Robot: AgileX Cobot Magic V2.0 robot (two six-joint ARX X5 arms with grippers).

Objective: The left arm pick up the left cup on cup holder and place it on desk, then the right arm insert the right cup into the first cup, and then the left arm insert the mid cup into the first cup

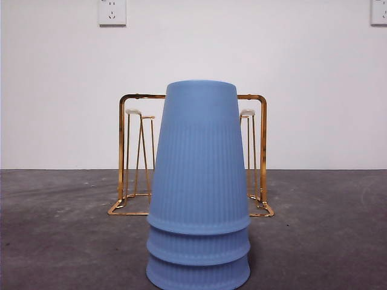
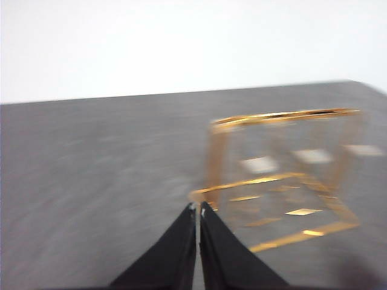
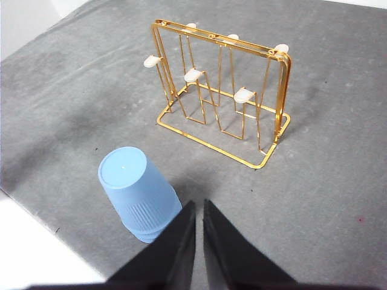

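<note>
A: Status?
B: Three blue cups [image 1: 198,187] nested mouth-down on the desk [image 1: 54,235], in front of the bare cup holder [image 3: 221,90]. Left gripper [image 2: 198,208] and right gripper [image 3: 199,205] closed, holding nothing, clear of stack. Looks done.

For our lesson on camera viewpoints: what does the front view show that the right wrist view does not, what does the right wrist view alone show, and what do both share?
Only the front view shows the white wall with its sockets, and three stepped rims proving the blue ribbed plastic cups are nested upside down.

Only the right wrist view shows the right gripper, jaws nearly together, the stack's flat top, and all the white-tipped pegs, bare.

Both share the gold wire cup holder on the dark grey desk.
</note>
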